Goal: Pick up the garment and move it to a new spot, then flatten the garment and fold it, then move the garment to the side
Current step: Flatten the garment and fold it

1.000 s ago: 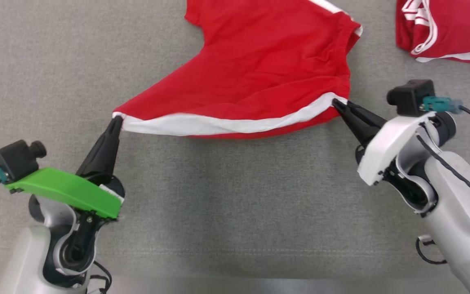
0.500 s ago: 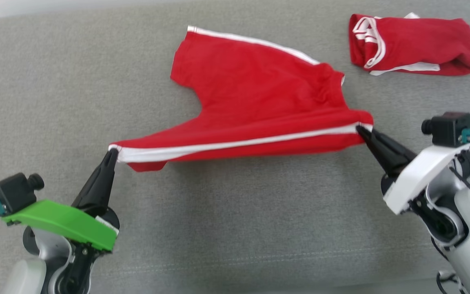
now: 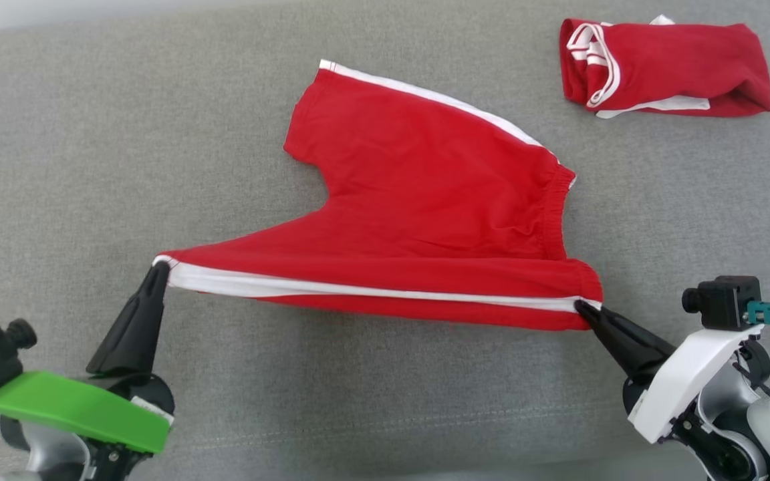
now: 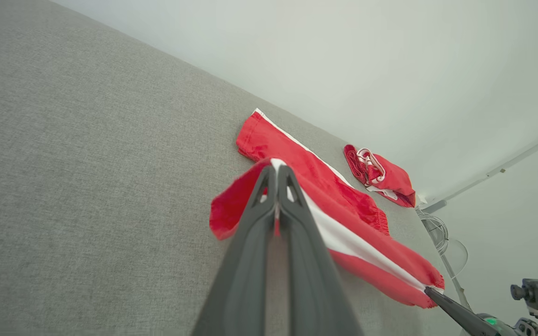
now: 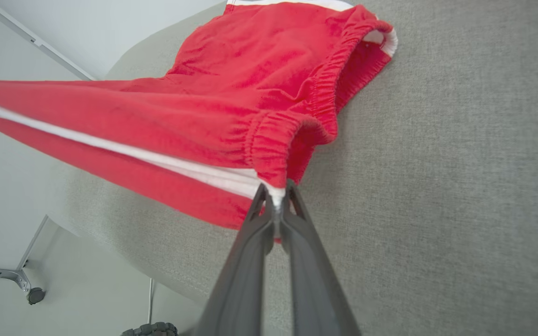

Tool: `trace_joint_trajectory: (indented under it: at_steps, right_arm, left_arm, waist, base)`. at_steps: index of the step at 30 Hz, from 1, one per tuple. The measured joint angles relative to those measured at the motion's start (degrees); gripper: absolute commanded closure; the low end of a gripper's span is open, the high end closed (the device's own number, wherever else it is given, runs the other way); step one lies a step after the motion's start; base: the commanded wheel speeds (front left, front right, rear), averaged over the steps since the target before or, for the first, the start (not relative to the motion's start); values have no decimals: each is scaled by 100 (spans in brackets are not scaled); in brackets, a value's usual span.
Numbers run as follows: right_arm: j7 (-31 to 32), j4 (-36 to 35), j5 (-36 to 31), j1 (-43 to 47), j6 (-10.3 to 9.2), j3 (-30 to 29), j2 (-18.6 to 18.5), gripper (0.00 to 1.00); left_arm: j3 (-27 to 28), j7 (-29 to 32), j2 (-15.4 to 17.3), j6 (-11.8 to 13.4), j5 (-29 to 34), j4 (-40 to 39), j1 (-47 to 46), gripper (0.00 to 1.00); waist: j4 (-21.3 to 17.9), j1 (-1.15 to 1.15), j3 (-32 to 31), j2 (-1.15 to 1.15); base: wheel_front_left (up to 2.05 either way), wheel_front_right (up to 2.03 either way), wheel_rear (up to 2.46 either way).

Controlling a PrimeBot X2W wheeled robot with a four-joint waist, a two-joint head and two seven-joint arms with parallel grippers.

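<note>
red shorts [image 3: 425,220] on the grey table [image 3: 57,167], striped side stretched between left gripper [image 3: 160,266] pinching the hem and right gripper [image 3: 581,306] pinching the waistband; right wrist view adds a castor [image 5: 35,295].

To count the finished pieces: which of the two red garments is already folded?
The compact red bundle at the far right; the red shorts in the middle are stretched out, unfolded.

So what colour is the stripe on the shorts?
White, along the red shorts; the stripe shows best in the head view.
</note>
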Motion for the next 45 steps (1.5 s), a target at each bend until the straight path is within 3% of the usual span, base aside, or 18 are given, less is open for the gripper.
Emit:
trace_joint_trajectory:
  at_steps: [8,19,28,45]
  right_arm:
    - [-88,-659,196,-52,-21,-123,170,100]
    - [-215,-1192,495,-765,-116,-414,485,100]
    - [-185,-892,636,-1363,-213,-259,888,100]
    - [-211,54,554,-2758,-309,-14,1525,100]
  left_arm:
    - [185,242,275,24,-1,-286,-97,100]
    - [110,1411,1005,58,-16,-294,-1682,100]
    - [114,2414,1604,107,103,260,-3293,100]
    - [-411,3208,1693,111,697,1455,-5586,100]
  waist:
    - [-38,0,354,0]
    - [-412,0,914,0]
    - [-814,0,1477,0]
    - [-1397,0,2390,0]
  base:
    - [0,0,0]
    - [0,0,0]
    - [0,0,0]
    - [0,0,0]
